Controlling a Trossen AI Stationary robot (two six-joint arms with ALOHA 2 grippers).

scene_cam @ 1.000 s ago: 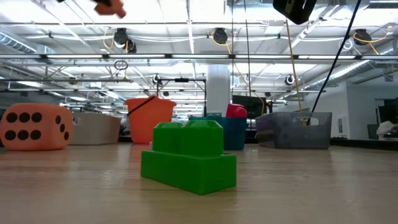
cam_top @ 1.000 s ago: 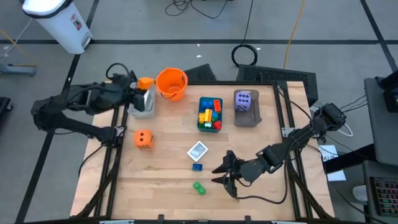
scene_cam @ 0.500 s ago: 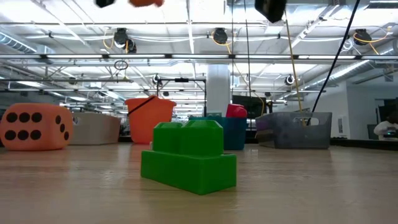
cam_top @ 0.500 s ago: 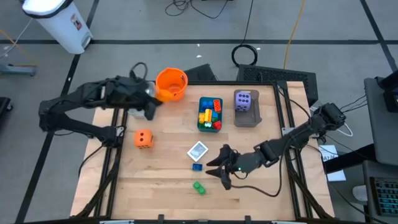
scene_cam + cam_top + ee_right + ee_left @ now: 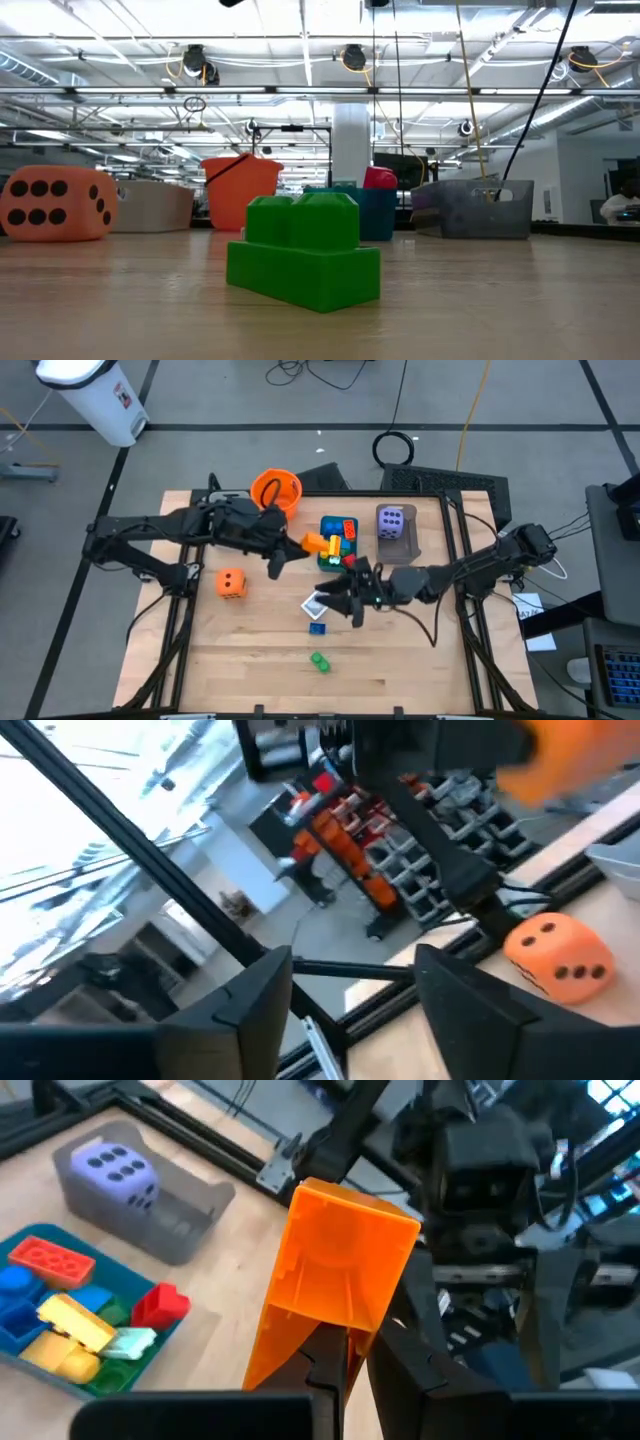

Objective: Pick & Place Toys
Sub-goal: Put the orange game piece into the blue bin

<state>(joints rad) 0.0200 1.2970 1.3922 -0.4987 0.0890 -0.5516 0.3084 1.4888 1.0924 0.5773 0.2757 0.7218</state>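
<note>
My left gripper (image 5: 304, 543) is shut on an orange brick (image 5: 320, 543), held in the air at the left edge of the teal tray (image 5: 338, 520), which holds several bricks. My right gripper (image 5: 338, 598) stands open above the white card (image 5: 318, 603) with nothing between its fingers (image 5: 255, 1010). On the tabletop lie a blue brick (image 5: 317, 627), a green brick (image 5: 319, 661) and the orange die (image 5: 230, 582). The purple die (image 5: 394, 522) sits in the grey tray (image 5: 398, 550). My left gripper pinches the orange brick's near end (image 5: 325, 1330) between its two fingers. The fingers come slanting down from the table's left. The brick sticks out ahead of the fingers (image 5: 410, 1365), lifted clear of the table and the tray.
An orange bucket (image 5: 275, 493) stands at the far edge behind my left arm. In the low view a pale tray (image 5: 150, 205) shows left of the bucket. The two grippers are close together near the table's middle. Bare wood lies along the near edge around the green brick.
My left gripper has swung from the far left corner toward the table's right, past the bucket to the teal tray, carrying the orange brick and turning as it went. My right gripper has risen and gone from the near right toward the middle, tipping upward.
</note>
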